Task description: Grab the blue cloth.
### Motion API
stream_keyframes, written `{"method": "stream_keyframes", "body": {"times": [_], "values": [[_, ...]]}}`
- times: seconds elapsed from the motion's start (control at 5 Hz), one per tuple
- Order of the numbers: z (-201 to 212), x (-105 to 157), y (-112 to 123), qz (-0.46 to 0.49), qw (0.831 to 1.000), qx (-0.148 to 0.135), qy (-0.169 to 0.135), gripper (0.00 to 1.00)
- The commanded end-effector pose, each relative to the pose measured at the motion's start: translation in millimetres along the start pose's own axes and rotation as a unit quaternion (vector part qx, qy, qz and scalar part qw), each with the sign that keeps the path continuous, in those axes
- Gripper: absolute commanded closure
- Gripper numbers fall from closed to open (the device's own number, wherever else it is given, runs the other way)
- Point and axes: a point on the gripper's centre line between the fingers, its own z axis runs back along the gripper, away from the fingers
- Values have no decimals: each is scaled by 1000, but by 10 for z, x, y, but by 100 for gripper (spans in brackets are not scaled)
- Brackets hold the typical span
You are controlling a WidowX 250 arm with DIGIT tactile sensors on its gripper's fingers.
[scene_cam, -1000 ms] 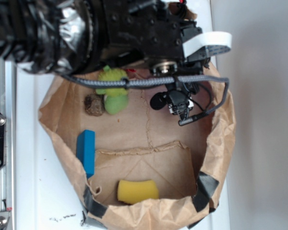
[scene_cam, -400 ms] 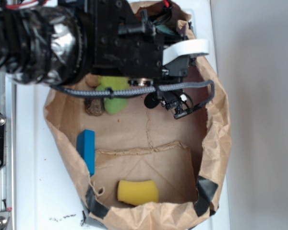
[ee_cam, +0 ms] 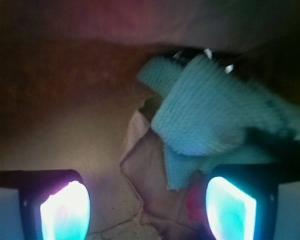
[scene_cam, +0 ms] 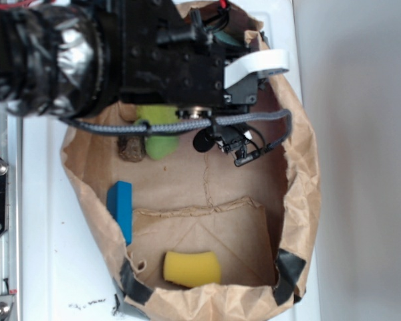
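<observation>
The gripper (ee_cam: 147, 212) hangs with jaws apart, empty, the blue cloth (ee_cam: 205, 117) just ahead, off toward one finger. It should centre on the bunched fold before closing.

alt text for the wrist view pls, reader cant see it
A crumpled blue cloth lies on brown paper just ahead of the open gripper, nearer its right-of-frame finger. Both fingertips glow teal at the bottom edge, and the rest of the frame is dim.
</observation>
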Motion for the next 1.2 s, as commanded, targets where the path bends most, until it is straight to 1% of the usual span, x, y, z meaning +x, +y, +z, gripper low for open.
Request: {"method": "stream_keyframes", "body": {"times": [0.0, 0.2, 0.4, 0.6, 1.0], "values": [[165, 205, 90, 12, 999, 4, -36, 0], [107, 244, 98, 27, 998, 18, -54, 0], [23, 271, 85, 31, 997, 25, -63, 0], [-46, 296, 110, 31, 997, 38, -66, 0], [-67, 297, 121, 29, 997, 49, -60, 0]]}}
